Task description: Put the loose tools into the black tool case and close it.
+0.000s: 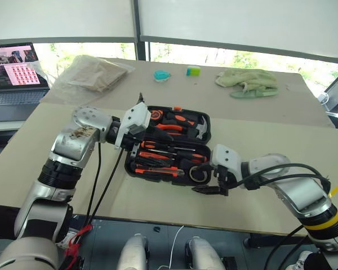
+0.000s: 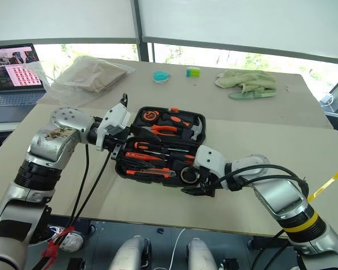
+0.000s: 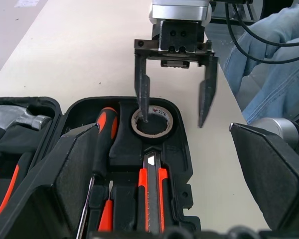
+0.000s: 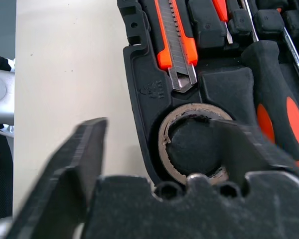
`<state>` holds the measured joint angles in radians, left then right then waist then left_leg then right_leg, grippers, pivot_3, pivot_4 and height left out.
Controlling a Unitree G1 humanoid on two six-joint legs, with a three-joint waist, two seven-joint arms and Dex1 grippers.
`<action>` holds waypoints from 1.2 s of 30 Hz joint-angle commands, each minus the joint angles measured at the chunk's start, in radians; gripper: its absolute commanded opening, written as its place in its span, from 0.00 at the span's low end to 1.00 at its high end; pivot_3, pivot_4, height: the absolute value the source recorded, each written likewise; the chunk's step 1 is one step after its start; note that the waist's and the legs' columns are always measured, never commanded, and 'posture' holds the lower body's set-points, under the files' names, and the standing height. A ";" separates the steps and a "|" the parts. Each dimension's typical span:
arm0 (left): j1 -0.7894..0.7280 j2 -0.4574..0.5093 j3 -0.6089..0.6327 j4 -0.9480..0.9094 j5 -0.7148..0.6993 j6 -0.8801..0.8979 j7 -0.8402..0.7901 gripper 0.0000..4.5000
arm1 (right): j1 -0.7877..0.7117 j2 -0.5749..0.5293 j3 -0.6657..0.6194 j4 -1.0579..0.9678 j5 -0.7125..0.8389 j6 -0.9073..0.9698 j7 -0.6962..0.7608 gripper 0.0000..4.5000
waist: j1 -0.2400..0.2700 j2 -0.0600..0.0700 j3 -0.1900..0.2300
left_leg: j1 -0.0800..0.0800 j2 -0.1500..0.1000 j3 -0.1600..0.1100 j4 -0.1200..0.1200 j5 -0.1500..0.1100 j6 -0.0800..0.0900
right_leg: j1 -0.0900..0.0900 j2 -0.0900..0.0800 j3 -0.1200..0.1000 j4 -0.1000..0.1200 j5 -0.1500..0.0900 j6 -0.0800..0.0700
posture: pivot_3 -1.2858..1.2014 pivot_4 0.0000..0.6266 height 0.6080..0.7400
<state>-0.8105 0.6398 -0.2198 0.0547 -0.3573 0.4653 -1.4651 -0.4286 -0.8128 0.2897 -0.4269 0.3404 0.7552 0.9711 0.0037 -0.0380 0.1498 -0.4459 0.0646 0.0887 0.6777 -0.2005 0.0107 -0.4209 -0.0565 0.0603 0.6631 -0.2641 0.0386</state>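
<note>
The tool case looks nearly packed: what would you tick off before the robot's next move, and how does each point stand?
1. Tape roll seated in its round slot of the black tool case: ok.
2. Right pincer open, so it has let go of the roll: ok.
3. Right pincer clear of the case: not ok, one finger reaches into the roll's centre.
4. Utility knife lying in its slot beside the roll: ok.
5. Left pincer open and holding nothing: ok.
6. No loose tools left on the table: ok, as far as the head views show.
</note>
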 commanded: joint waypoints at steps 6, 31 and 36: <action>0.025 0.040 0.135 0.195 0.065 0.032 0.260 0.94 | 0.046 -0.024 -0.426 0.071 0.149 0.107 -0.085 0.94 | 0.002 0.000 0.000 | 0.000 0.000 0.000 0.000 0.000 0.000 | 0.001 0.000 0.000 0.000 0.000 0.000 | 0.52 0.24 1.00; 0.186 -0.024 0.068 0.194 0.137 -0.051 0.267 0.00 | -0.018 0.084 -0.132 0.335 -0.087 -0.237 0.025 0.01 | 0.005 0.000 0.000 | -0.001 0.000 0.003 -0.001 0.000 0.000 | -0.001 -0.001 0.001 0.000 0.000 0.000 | 0.52 0.24 1.00; 0.271 0.010 0.047 0.052 0.121 -0.032 0.194 0.00 | 0.066 0.015 -0.154 0.196 -0.038 -0.202 0.099 0.01 | 0.009 0.000 0.000 | -0.001 0.000 0.002 -0.002 -0.001 0.000 | -0.002 -0.001 0.000 0.000 0.000 0.000 | 0.52 0.24 1.00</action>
<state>-0.5322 0.6746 -0.1399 0.2181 -0.1649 0.4444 -1.2055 -0.3640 -0.8131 0.1370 -0.1060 0.2219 0.5628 1.0135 0.0123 -0.0380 0.1499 -0.4473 0.0646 0.0911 0.6757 -0.2011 0.0103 -0.4227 -0.0573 0.0601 0.6630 -0.2639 0.0385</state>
